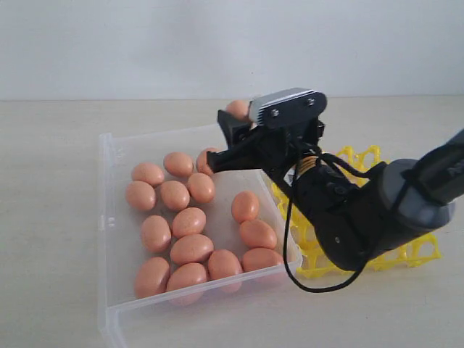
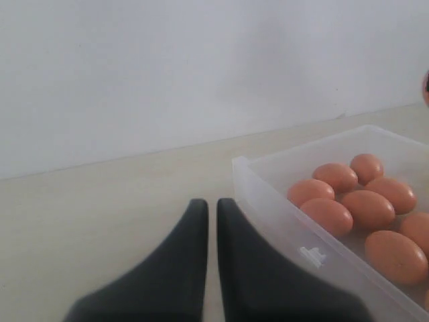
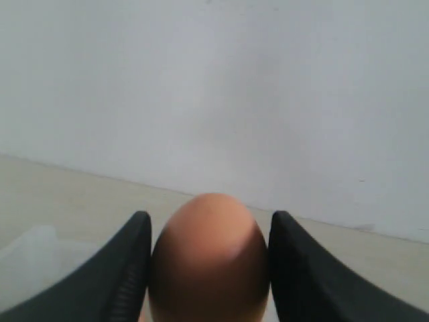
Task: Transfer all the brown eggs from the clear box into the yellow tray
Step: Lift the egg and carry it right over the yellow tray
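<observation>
Pale worktop [image 1: 51, 145], plain white wall [image 1: 217, 43] behind, and the action is all on the right side. The right gripper [image 3: 209, 225] has one brown egg [image 3: 209, 268] pinched between its two black fingers [image 3: 131, 268], the egg standing on end and filling the gap. In the exterior view that egg peeks out behind the gripper near the far corner of the clear box [image 1: 109, 217]. Inside the box, about fifteen brown eggs [image 1: 190, 221] lie loose on the bottom, many touching. Just beside the box, on the right, sits the yellow tray [image 1: 362, 156], mostly hidden behind the right arm. Over on the other side, the left gripper [image 2: 211, 215] is closed on nothing, high over the worktop just outside the box wall.
</observation>
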You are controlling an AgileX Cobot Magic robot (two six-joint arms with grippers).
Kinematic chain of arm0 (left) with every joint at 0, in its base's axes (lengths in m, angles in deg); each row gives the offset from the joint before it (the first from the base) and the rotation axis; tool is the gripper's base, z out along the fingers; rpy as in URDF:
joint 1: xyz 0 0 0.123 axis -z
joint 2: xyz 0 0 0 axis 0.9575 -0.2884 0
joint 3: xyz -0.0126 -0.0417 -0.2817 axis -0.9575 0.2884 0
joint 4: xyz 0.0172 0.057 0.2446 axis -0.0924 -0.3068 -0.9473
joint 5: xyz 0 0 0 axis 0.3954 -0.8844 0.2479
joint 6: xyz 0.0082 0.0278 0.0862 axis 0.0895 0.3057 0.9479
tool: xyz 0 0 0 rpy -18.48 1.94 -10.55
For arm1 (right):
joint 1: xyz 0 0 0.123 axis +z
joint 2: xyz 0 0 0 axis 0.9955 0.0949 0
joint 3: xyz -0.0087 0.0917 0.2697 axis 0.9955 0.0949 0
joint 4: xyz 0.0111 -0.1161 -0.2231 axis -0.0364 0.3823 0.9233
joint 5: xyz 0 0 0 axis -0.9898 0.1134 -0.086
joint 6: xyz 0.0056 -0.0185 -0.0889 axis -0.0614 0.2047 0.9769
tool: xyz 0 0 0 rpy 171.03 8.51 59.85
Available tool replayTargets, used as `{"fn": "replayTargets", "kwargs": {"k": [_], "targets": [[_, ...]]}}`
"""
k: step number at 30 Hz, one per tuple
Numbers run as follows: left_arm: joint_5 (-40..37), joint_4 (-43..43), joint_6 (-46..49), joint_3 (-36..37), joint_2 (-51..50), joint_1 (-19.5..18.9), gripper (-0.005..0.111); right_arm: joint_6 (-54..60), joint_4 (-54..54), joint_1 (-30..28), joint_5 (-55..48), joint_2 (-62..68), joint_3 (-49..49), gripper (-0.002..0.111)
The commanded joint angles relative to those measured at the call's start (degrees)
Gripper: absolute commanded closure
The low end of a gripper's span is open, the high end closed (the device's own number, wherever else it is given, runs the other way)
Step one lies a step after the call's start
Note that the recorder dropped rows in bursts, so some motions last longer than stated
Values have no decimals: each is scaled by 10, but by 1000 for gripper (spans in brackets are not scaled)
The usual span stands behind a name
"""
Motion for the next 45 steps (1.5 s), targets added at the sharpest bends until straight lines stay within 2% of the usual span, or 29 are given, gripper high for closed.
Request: {"fn": "replayTargets", "kwargs": {"k": [1, 4, 11, 17, 20, 23, 30, 37, 40, 45], "targets": [[2, 1, -3, 2, 0, 3, 103, -15, -66, -30, 10, -38, 49, 109], [2, 1, -3, 2, 0, 3, 103, -67, -47, -66, 10, -36, 73, 109], [2, 1, -3, 2, 0, 3, 103, -106, 191, -171, 10, -1, 75, 109], [2, 1, -3, 2, 0, 3, 103, -158, 343, -250, 10, 52, 34, 109], [2, 1, -3, 2, 0, 3, 103, -175, 444, -272, 10, 63, 4, 109], [2, 1, -3, 2, 0, 3, 103, -188, 500, -278, 10, 63, -19, 109], [2, 1, -3, 2, 0, 3, 103, -180, 545, -278, -1, 66, -54, 109], [2, 1, -3, 2, 0, 3, 103, -139, 540, -278, -28, 70, -60, 109], [2, 1, -3, 2, 0, 3, 103, -127, 535, -278, -84, 71, -66, 109], [2, 1, -3, 2, 0, 3, 103, -99, 503, -278, -66, 107, -66, 109]]}}
